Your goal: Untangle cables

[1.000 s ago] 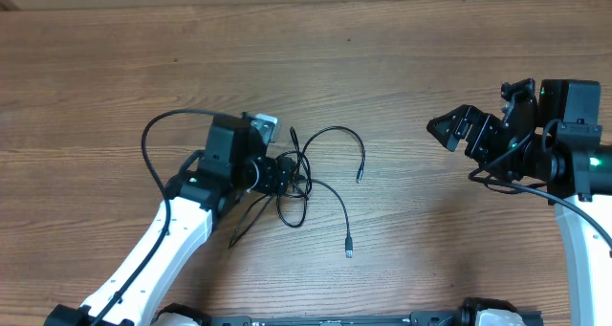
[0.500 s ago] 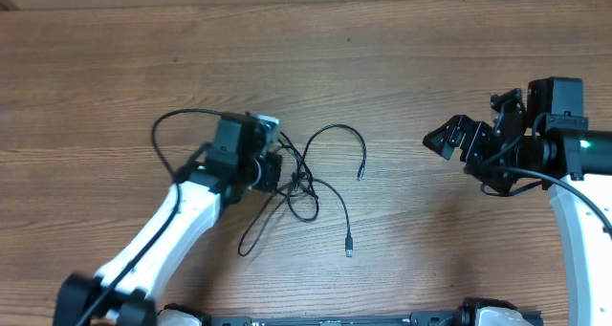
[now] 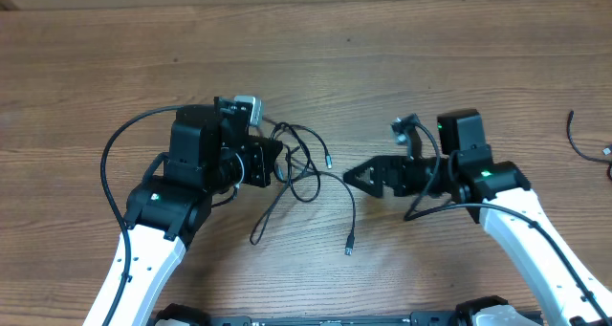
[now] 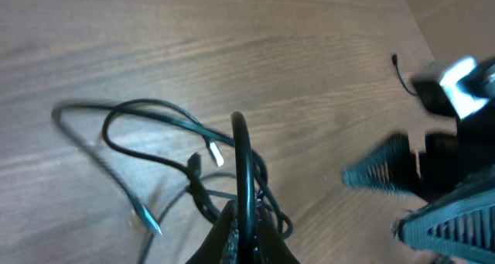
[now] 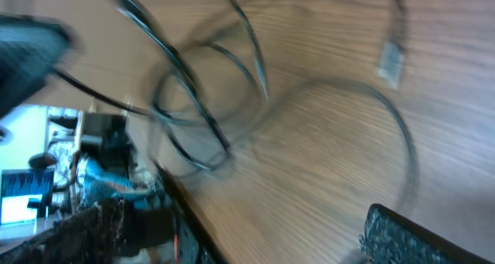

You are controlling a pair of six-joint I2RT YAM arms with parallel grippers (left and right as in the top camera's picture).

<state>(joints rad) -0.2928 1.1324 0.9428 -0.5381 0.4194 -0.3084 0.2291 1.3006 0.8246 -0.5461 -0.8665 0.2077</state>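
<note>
cables [image 3: 298, 171] hang from left gripper, left of right end effector [image 3: 356, 176].

The left arm [image 3: 143, 240] comes up from the bottom edge and bends in toward the cables [image 3: 296, 170]. The left gripper [image 3: 277, 162] sits at the left side of the cables. Its fingers [image 4: 232, 233] are pinched tight on one of them. The right arm [image 3: 521, 226] reaches in from the other side. The right gripper [image 3: 356, 173] points at the cables from the right, just beside them, with its fingers [image 5: 398, 233] spread wide apart.
</note>
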